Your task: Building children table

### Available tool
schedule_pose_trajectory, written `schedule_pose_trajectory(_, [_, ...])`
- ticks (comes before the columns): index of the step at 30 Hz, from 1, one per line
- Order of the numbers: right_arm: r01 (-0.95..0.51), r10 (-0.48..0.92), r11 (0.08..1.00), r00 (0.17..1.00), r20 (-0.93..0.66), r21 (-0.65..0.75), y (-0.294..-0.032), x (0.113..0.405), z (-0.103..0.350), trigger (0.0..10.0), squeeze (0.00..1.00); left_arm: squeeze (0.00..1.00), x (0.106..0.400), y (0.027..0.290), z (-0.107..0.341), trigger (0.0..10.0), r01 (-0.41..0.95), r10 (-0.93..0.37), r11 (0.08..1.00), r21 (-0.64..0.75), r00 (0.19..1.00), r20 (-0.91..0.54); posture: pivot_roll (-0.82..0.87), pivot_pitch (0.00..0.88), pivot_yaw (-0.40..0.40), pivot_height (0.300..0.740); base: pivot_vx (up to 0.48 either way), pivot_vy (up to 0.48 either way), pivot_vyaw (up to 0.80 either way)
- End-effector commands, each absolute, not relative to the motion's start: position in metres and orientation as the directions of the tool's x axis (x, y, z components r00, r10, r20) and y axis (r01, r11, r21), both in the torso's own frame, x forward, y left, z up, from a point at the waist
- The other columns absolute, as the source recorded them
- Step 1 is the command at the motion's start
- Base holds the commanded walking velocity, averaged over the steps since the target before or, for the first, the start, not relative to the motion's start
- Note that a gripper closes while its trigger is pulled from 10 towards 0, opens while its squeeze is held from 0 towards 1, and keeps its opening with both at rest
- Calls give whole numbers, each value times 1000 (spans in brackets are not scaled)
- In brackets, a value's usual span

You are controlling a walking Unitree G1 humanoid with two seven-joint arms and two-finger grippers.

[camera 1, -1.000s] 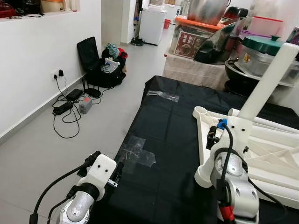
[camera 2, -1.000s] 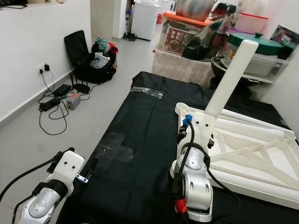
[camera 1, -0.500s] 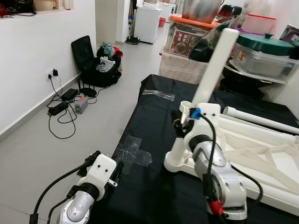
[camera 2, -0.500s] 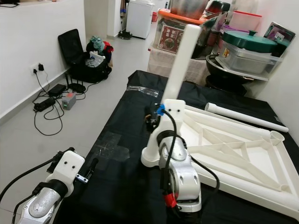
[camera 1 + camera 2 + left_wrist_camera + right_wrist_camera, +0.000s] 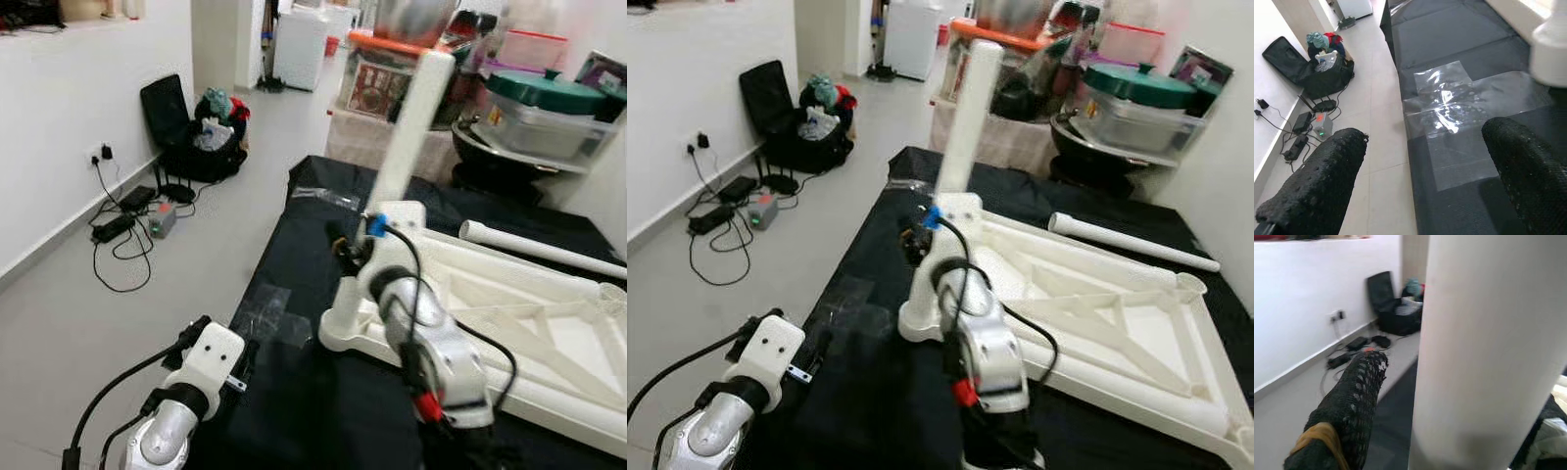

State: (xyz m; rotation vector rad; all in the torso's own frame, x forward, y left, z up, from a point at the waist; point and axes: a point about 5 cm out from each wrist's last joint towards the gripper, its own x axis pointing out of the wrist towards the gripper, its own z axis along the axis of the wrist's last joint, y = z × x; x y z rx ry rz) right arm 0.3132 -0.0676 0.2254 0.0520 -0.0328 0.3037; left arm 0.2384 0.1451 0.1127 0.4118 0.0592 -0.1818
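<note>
A black cloth covers the worktop (image 5: 323, 264), and a patch of shiny clear tape (image 5: 274, 315) is stuck on it near the edge at 9 o'clock. On the grey floor by the white wall, off at 10 o'clock, there is a black open bag full of clothes (image 5: 201, 137) and a tangle of black power cords with a small grey box (image 5: 137, 220). Behind the worktop, at 12 and 1 o'clock, stand piled kitchen things: a big pot with a green lid (image 5: 549, 103) and a box with an orange lid (image 5: 392, 73). The white plastic children's table frame (image 5: 1097, 313) lies flat on the black cloth, upside down, with crossed ribs inside it. One long white round table leg (image 5: 1136, 243) lies loose on the cloth just past the frame at 1 o'clock. Another white round table leg (image 5: 411, 122) stands up, tipped a little, at the frame's near corner. The right pincer (image 5: 345, 253) is open around the low part of this standing leg, and one black finger (image 5: 1347, 411) shows right beside the white tube. The left pincer (image 5: 1425, 171) is released, with its two black fingers wide apart, low down at 7 o'clock over the taped edge of the worktop, holding nothing.
</note>
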Motion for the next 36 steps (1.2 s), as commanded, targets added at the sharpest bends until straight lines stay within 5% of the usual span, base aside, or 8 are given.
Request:
schedule_pose_trajectory(1, [-383,380,923,923,61,37,-49,311,230,10000,0,0,239,143,110,10000,193,-166,899,393,981,-102,138,0,-206,740,0,0,0])
schedule_pose_trajectory(8, [-349,349,937,937,0,4,-66,311,213,10000,0,0,239,144,110,10000,194,-166,899,392,981,-103,123,0,-195,740,0,0,0])
schedule_pose_trajectory(17, [-275,271,961,959,-81,-36,-135,296,191,10000,0,0,238,147,110,10000,198,-170,901,387,980,-105,97,0,-172,740,0,0,0])
schedule_pose_trajectory(23, [-331,330,943,943,-43,-38,-139,286,198,10000,0,0,238,148,110,10000,202,-174,900,387,979,-108,93,0,-162,740,0,0,0])
schedule_pose_trajectory(29, [-566,568,822,822,27,-60,-128,253,208,10000,0,0,238,149,110,10000,207,-178,901,382,978,-110,85,0,-152,740,0,0,0])
schedule_pose_trajectory(36, [-499,500,863,866,-16,-80,-143,255,199,10000,0,0,239,149,111,10000,206,-178,902,379,978,-106,86,0,-154,740,0,0,0])
